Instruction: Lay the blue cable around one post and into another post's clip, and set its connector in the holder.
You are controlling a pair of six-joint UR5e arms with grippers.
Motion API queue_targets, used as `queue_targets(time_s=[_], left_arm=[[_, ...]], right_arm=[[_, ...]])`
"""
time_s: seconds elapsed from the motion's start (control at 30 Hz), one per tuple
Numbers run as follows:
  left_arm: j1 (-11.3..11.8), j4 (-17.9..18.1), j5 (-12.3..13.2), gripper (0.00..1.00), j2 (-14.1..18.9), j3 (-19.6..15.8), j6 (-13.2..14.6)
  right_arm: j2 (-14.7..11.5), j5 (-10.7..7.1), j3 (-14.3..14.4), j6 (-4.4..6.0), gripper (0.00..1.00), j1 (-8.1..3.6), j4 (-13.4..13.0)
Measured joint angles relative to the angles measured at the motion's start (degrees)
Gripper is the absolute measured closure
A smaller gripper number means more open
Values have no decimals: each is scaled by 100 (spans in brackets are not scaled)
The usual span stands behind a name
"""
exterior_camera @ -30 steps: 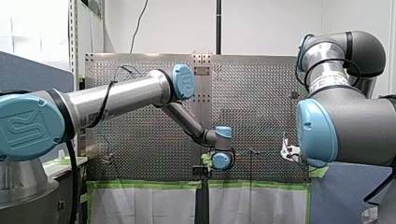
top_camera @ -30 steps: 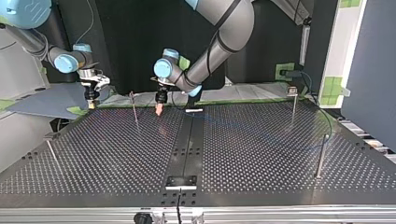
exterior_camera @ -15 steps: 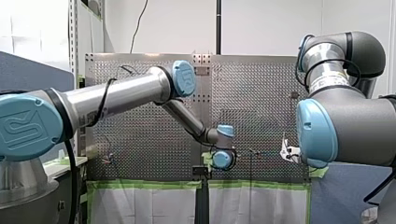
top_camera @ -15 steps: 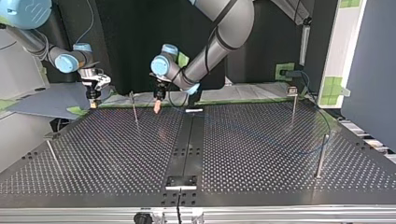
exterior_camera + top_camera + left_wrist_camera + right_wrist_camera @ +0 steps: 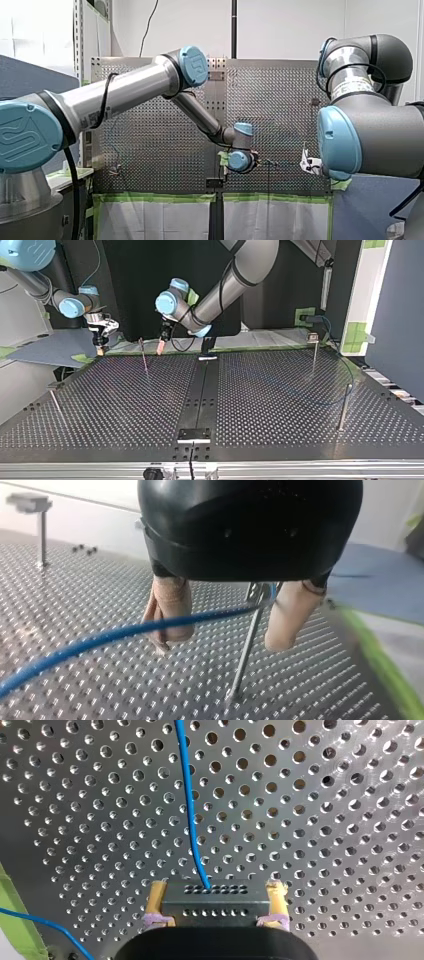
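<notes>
Blue cable [image 5: 100, 639], silver table [image 5: 325, 820] dotted with holes, green tape [image 5: 15, 930] edging the table, black connector [image 5: 215, 905], yellow pads [image 5: 156, 899] on my right gripper [image 5: 216, 890], beige pads [image 5: 170, 605] on my black left gripper [image 5: 222, 641]

left jaws — lifted | moved leftward in top view, nearer post [image 5: 144, 355]

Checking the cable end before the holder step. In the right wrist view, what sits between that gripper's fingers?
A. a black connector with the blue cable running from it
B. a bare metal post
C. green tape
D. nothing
A: the black connector sits between my right gripper's yellow pads, with the blue cable leading out of it.
</notes>
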Motion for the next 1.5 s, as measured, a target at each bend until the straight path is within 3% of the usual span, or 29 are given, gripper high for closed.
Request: queue_targets(time_s=[0.23, 0.53, 0.9, 1.5], left_arm=[[-222, -347, -56, 0, 72, -366, 235], [-337, -737, -393, 0, 78, -490, 541], [-506, -686, -2, 0, 107, -492, 715], [-573, -497, -116, 0, 363, -501, 620]], right_arm=[[6, 0, 0, 2, 91, 2, 29], [7, -3, -1, 2, 91, 15, 55], [7, -9, 0, 2, 91, 17, 64], [16, -9, 0, 2, 91, 21, 68]])
